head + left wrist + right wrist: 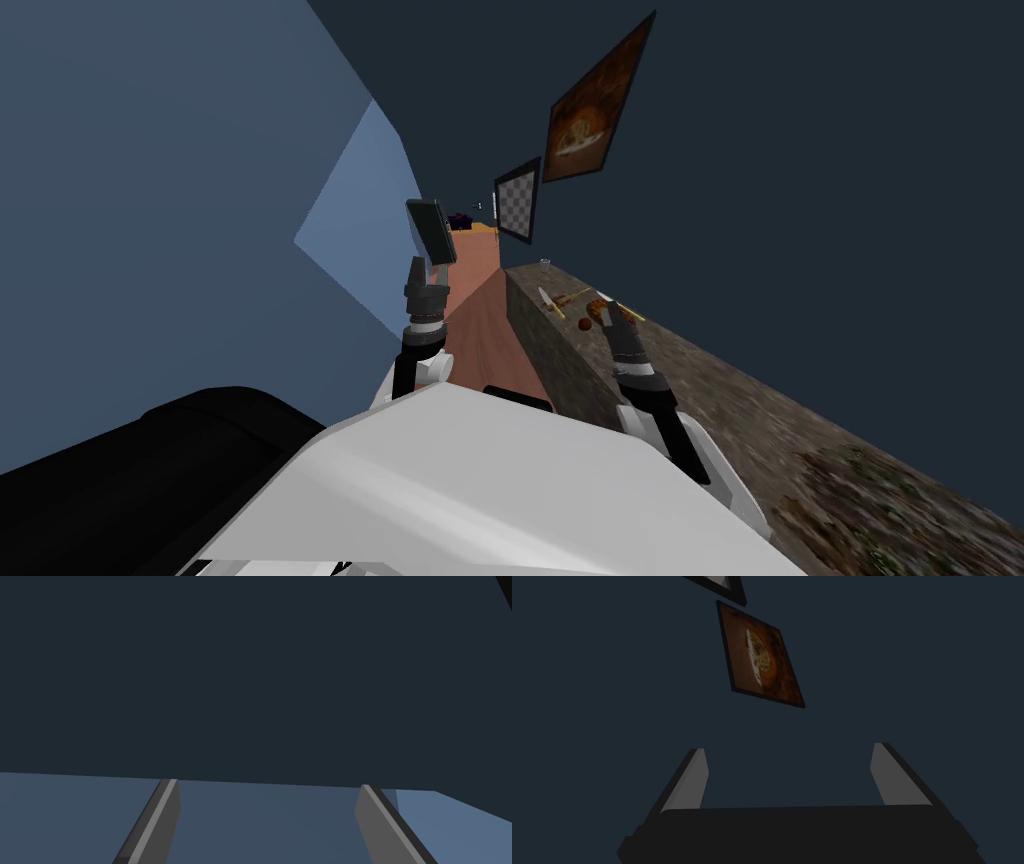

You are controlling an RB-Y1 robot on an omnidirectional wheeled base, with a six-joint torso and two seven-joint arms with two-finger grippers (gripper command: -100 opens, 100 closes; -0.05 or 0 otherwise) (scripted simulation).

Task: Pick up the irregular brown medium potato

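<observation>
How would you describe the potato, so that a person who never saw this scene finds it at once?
Find the long speckled brown counter along the dark wall. Toward its far end, small things lie clustered by the right gripper. The potato is the lump between that gripper and the knife: small, round and reddish brown, while the knife is a pale blade.

Brown lump [585,324]: too small for us to call it the potato.
Round item [594,307]: our right gripper [610,311] partly covers it.
Far dark object [460,219]: too small for us to name.
Countertop [760,420]: we see its near end blurred and cut off by the edge.
Upper frame [724,582]: cut by the edge.
</observation>
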